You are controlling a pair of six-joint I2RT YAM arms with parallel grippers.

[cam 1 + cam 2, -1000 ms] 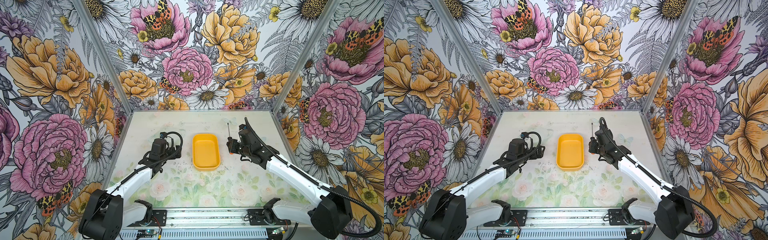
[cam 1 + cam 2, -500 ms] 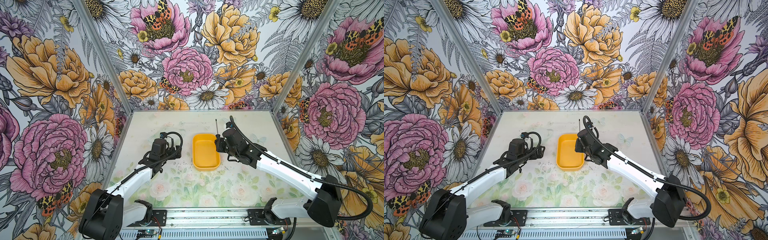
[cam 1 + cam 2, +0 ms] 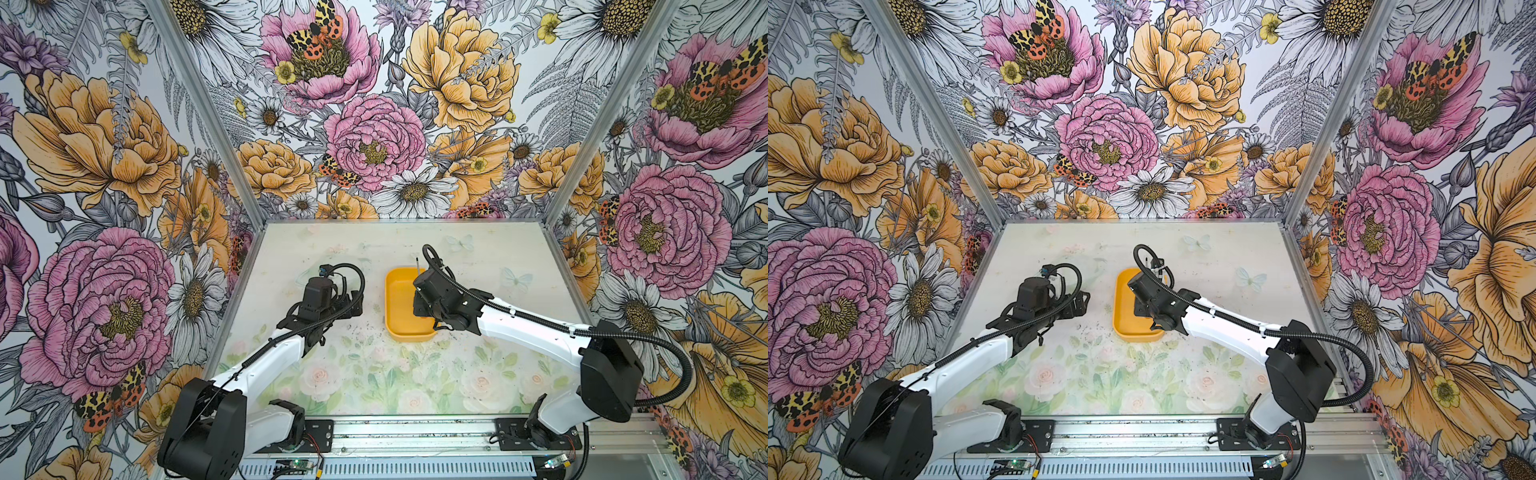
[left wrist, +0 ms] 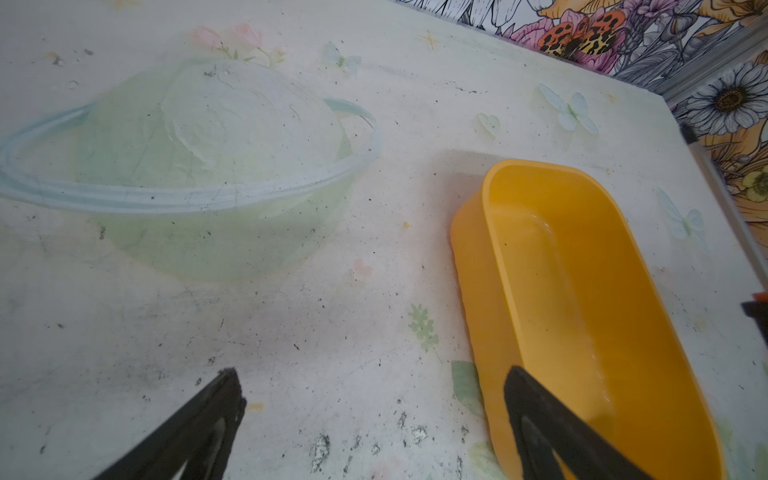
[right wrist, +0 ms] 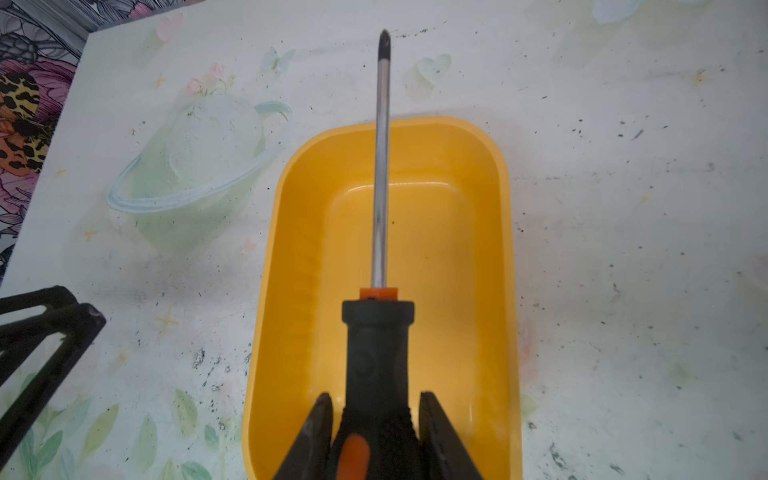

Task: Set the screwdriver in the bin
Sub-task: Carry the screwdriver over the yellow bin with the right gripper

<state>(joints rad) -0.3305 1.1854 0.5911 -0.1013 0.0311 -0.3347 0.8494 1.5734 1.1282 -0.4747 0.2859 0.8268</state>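
While one screwdriver is clenched by its black handle between the two right fingers, it hangs over the single yellow bin, shaft lying along the bin's length; the two left fingers stand apart, empty, above the tabletop.

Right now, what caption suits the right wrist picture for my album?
The right gripper holds the screwdriver by its handle over the empty yellow bin.

Black-handled screwdriver lengthwise over yellow bin
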